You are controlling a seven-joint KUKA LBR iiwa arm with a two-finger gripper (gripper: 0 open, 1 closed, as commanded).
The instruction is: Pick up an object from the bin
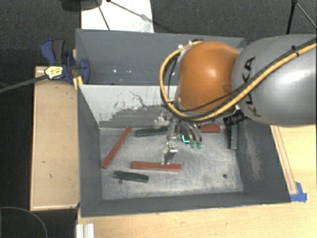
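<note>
camera view: gripper [170,155] just over the front red-brown bar [156,166], open or closed i cannot tell.

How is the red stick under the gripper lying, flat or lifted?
Flat: the red stick lies full-length on the bin floor, the gripper above its right end.

Long thin red bar [148,166], flat on the floor, mid-bin toward the near side, running left to right, right end beneath the gripper [170,156].
</note>
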